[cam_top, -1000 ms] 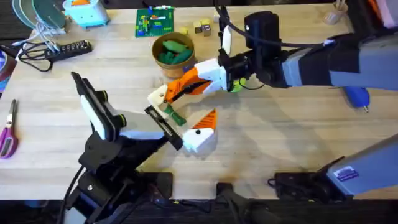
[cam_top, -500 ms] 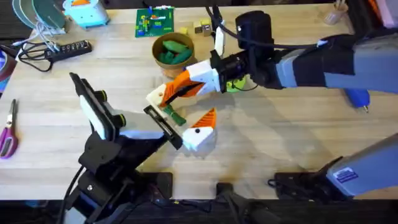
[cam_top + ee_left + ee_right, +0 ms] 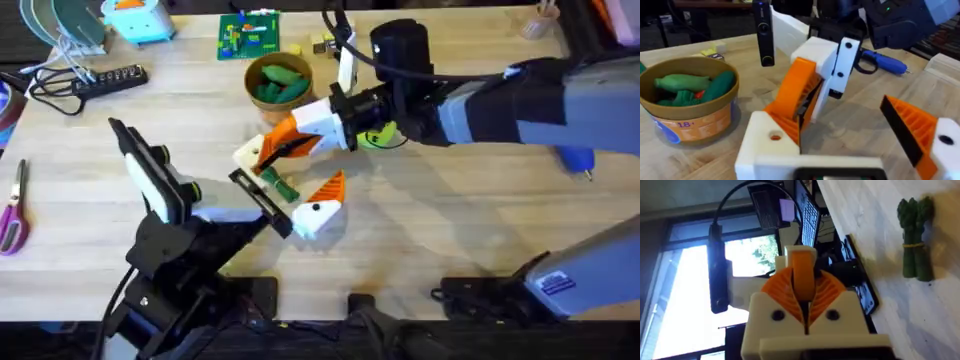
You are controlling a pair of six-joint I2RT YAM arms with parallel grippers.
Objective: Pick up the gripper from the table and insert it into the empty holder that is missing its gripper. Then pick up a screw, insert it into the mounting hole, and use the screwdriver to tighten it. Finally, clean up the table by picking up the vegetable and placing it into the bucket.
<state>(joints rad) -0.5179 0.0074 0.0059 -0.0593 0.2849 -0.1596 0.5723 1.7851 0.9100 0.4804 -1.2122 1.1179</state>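
— What have you got, and where?

— My right claw (image 3: 278,146) is closed almost flat on the gripper piece (image 3: 802,275), which stands upright between my ribbed pads. We're near mid-table, at six o'clock from the bucket (image 3: 278,80). The white holder (image 3: 250,156) is just at my eight o'clock. I can't tell whether the piece has entered it.

— How will it handle?

— Light and springy, I'd judge: flexible plastic on a hard base. The ribbed face should bite my pads, but a wedge can squirt out of a hard squeeze. I'd grip the thick end on its flat sides and leave the mating end free.

— The vegetable?

— The vegetable (image 3: 279,186) lies on the table at the holder's five o'clock.
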